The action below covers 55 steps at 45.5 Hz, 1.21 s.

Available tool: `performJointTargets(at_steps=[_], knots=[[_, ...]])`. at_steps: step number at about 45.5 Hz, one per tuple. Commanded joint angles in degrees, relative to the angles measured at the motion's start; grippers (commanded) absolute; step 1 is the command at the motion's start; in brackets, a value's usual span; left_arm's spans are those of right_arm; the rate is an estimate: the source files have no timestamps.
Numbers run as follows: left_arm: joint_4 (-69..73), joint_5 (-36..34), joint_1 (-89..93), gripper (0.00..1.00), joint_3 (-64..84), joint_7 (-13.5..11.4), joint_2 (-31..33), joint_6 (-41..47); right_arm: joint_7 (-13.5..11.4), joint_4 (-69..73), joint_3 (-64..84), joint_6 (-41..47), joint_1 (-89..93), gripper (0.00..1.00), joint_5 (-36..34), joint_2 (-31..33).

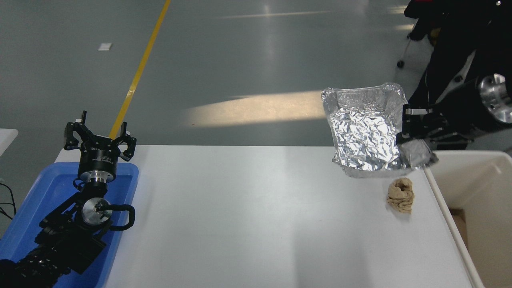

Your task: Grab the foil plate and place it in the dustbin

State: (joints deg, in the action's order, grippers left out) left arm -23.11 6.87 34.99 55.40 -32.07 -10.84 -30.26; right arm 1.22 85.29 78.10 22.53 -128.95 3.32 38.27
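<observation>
head view: right gripper (414, 134) clamps one foil plate (366, 132); one dustbin (472, 160), left gripper (100, 134) spread

No legible text: small print on the left gripper (100, 141) body is too blurred to read.

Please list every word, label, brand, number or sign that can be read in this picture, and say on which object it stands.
No text can be read.
Left pincer: small pale print on its black body, too blurred to read.
Foil plate, held by the right pincer: no print visible.
Dustbin: no print visible.
</observation>
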Motion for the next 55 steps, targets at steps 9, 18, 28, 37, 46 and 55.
performJointTargets(at_steps=[9,18,28,37,46,55], knots=[[-0.01,-0.01,-0.01,0.99,0.06,-0.01,0.03,-0.07,-0.42,-33.07,-21.13,-11.98,48.77,0.0,-1.73,10.59],[-0.01,-0.01,-0.01,0.99,0.06,-0.01,0.03,-0.07,-0.51,-48.18,-33.71,-12.95,67.76,0.0,-3.23,9.54],[-0.01,-0.01,-0.01,0.99,0.06,-0.01,0.03,-0.07,-0.6,-62.08,-44.79,-13.56,82.97,0.0,-3.23,3.48],[-0.1,-0.01,-0.01,0.99,0.06,-0.01,0.03,-0.07,-0.6,-66.83,-46.64,-13.56,87.03,0.0,-3.23,-0.3],[-0.01,-0.01,-0.01,0.99,0.06,-0.01,0.03,-0.07,-1.57,-67.54,-46.73,-13.65,86.94,1.0,-3.41,-0.65],[-0.01,-0.01,-0.01,0.99,0.06,-0.01,0.03,-0.07,-1.48,-64.65,-47.34,-12.86,85.71,1.0,-6.57,-0.31]])
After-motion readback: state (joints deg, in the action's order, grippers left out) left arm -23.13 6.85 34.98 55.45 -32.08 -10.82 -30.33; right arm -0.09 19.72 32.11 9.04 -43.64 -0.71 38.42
